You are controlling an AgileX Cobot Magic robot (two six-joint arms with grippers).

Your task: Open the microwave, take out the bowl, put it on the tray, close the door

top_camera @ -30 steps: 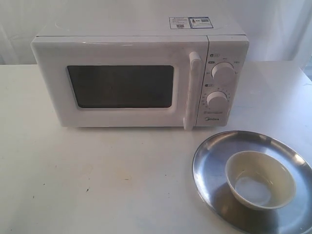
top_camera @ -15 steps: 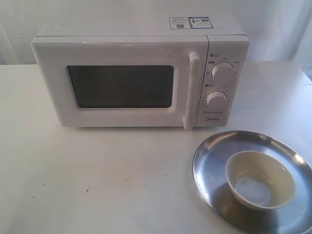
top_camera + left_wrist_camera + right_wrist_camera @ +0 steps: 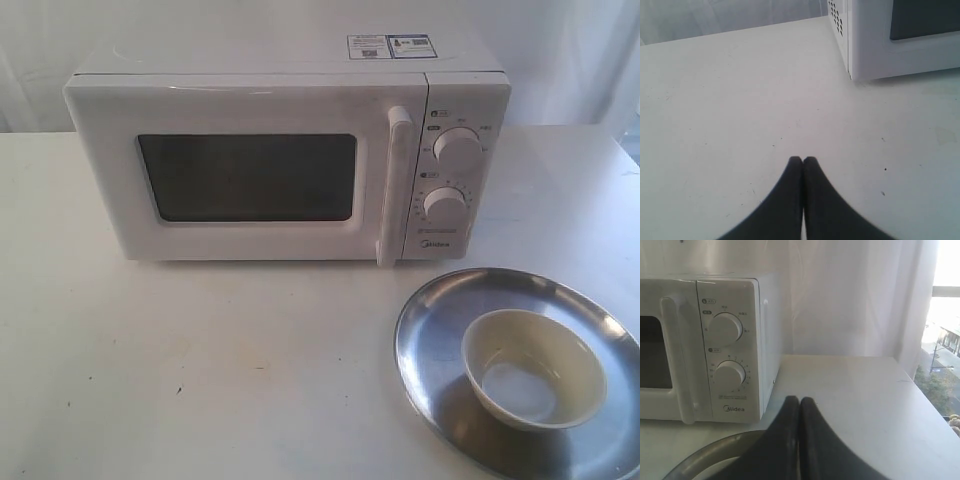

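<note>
The white microwave stands at the back of the table with its door shut and the bar handle beside the two knobs. On the silver tray at the front right sits the cream bowl, upright. Neither gripper shows in the exterior view. In the left wrist view my left gripper is shut and empty over bare table, with the microwave's corner ahead of it. My right gripper is shut and empty high above the tray's rim, facing the knob panel.
The white table spreads out in front of the microwave. A white curtain hangs behind it, and a window shows past the table's edge in the right wrist view.
</note>
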